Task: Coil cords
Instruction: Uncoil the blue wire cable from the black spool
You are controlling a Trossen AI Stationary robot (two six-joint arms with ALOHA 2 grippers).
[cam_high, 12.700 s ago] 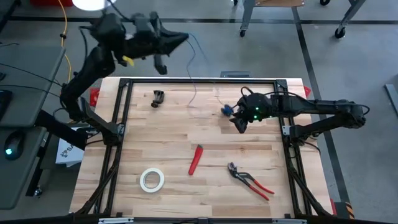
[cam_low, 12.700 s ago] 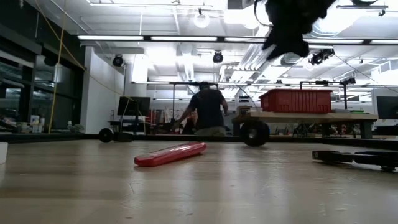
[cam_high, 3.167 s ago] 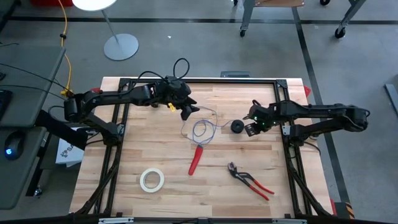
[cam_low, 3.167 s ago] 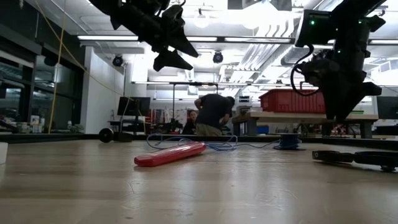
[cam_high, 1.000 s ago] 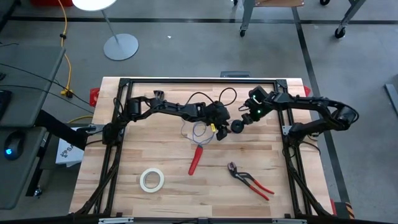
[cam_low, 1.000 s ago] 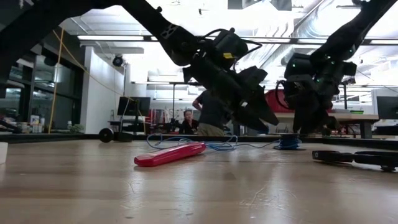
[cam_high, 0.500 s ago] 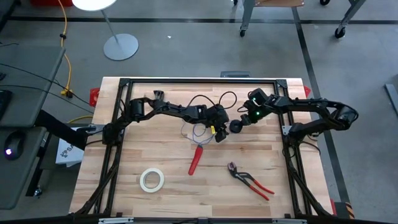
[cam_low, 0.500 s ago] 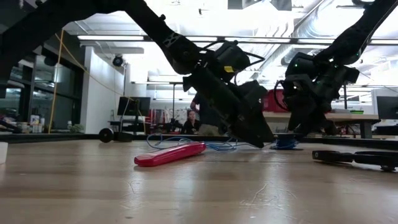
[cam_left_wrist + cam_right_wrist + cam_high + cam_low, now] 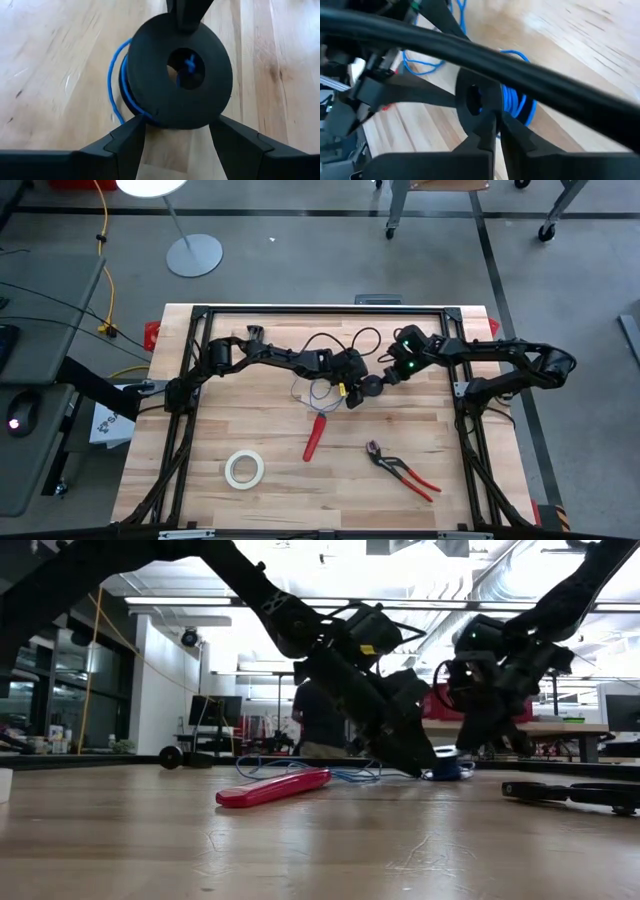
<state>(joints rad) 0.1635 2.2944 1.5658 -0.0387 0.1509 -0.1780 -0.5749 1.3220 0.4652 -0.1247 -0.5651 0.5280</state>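
The small black spool [image 9: 371, 385] stands on edge at the table's middle with blue wire [image 9: 517, 107] wound on it. The rest of the thin blue-violet cord [image 9: 320, 390] lies in loose loops on the wood to the spool's left. My right gripper [image 9: 384, 378] reaches in from the right and is shut on the spool. My left gripper [image 9: 355, 393] comes from the left, slanting down and open. Its fingertips [image 9: 135, 135] stand on either side of the spool's lower rim, facing the holed flange [image 9: 177, 70]. My right gripper pinches the rim of the spool's flange [image 9: 476, 112] between its two fingers, coming from the table's right side and slanting down. The spool stands on edge, its holed face turned toward my left gripper. Whether my left gripper's open fingers touch the spool's rim I cannot tell.
A red-handled tool [image 9: 315, 435] lies just near of the cord loops. A white tape roll [image 9: 244, 469] sits near left and red-handled pliers [image 9: 402, 472] near right. Black frame rails [image 9: 320, 310] border the table. A person stands in the room beyond [image 9: 322, 720].
My right gripper has come down and moved a little toward the table's near edge. The spool is now closer to my left gripper. My left gripper has come far down toward the table and the spool.
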